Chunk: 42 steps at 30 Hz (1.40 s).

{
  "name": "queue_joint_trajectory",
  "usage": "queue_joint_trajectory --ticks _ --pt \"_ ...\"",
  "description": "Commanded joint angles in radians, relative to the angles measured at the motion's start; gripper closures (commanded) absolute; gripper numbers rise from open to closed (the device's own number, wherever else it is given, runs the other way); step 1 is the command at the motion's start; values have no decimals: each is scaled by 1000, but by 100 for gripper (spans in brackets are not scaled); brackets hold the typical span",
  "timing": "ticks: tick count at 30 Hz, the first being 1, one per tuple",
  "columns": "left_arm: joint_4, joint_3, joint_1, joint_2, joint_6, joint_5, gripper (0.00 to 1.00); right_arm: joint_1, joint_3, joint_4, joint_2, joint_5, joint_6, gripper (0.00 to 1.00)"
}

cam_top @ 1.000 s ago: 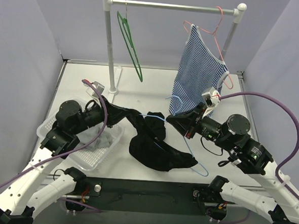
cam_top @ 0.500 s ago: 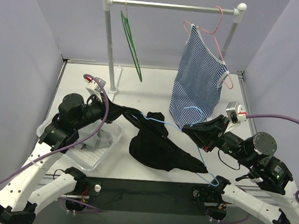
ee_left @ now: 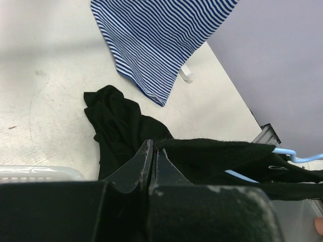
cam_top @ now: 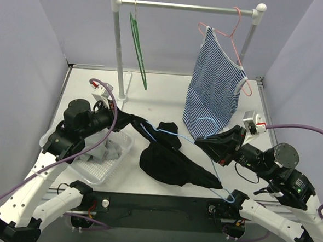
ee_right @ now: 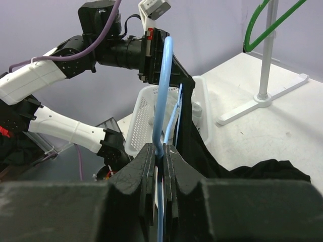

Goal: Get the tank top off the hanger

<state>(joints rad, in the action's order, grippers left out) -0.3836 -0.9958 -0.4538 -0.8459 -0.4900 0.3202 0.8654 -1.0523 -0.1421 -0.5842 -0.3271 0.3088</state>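
Your left gripper (cam_top: 130,118), jaws together, pinches one end of the black tank top (cam_top: 170,162). Your right gripper (ee_right: 160,151) is clamped on the wire of the light blue hanger (ee_right: 164,85).

The garment sits at mid-table, between the two arms. Its upper edge is pulled taut on the hanger, while the rest sags in a dark heap on the white table (cam_top: 168,99). Its long axis runs from far left, at your left gripper, to near right. The hanger wire follows that line and carries on past your right gripper toward the near edge.

Behind, a white rack (cam_top: 185,6) spans the far side. A bare green hanger (cam_top: 138,48) hangs on it at left, and a blue-and-white striped top (cam_top: 213,86) on a pink hanger (cam_top: 233,26) at right. That top's hem hangs just beyond your right gripper. A white basket (cam_top: 106,167) holding grey cloth lies under your left arm, just beside the black heap.
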Motion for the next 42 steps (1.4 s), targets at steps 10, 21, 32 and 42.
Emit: queue_joint_trajectory --ticks 10,21,32,42 --pt "2 -30 40 -13 -16 31 100 6 41 234 30 -37 33 100" --pt "109 132 40 103 -75 112 100 4 224 881 -155 299 -45 100" --pt "147 167 40 116 -90 168 100 4 294 1438 -272 324 -74 100" --pt "192 181 38 108 -84 207 100 4 399 1780 -322 393 -114 100"
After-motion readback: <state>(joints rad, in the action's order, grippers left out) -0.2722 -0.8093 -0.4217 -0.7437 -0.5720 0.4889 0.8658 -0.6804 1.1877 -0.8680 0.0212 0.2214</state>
